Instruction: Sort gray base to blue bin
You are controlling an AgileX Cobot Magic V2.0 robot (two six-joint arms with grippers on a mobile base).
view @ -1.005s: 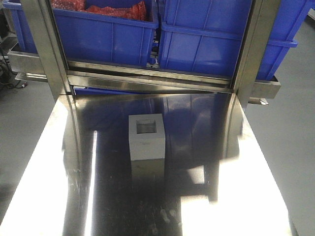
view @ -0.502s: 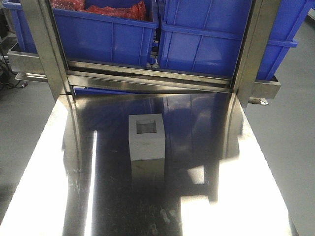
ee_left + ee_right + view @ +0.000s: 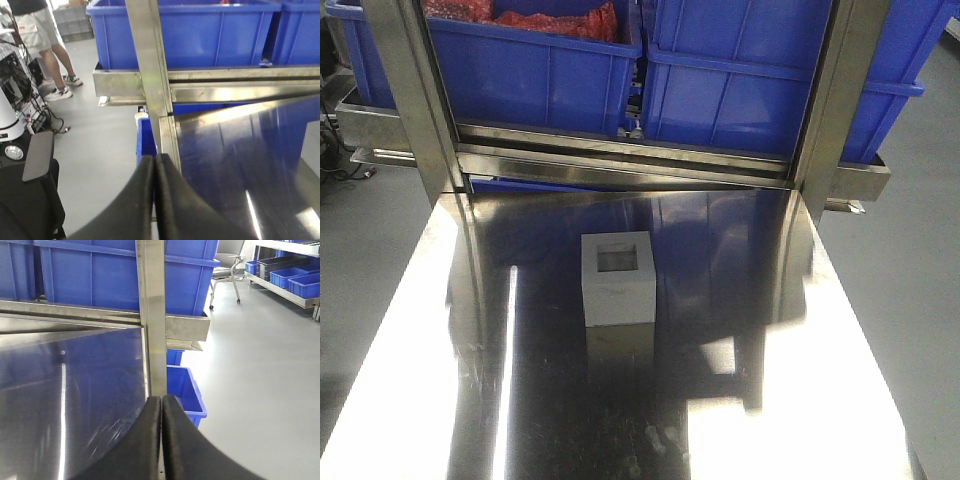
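The gray base [image 3: 617, 280] stands on the shiny steel table [image 3: 740, 400], near its middle, with its square recess facing up. Behind the table, two blue bins sit side by side on a steel shelf: the left blue bin [image 3: 530, 80] holds red material, and the inside of the right blue bin [image 3: 740, 95] is not visible. Neither gripper shows in the front view. My left gripper [image 3: 156, 162] is shut with nothing in it, over the table's left edge. My right gripper [image 3: 162, 401] is likewise shut and empty, over the right edge. The base is partly in the left wrist view, at its right edge, and out of the right wrist view.
Steel uprights [image 3: 415, 100] [image 3: 835, 100] rise at the table's two back corners. A small blue bin [image 3: 185, 390] sits on the floor off the right side, and another small blue bin [image 3: 145, 140] is off the left. A person [image 3: 35, 30] and a black chair [image 3: 37, 155] are at the left.
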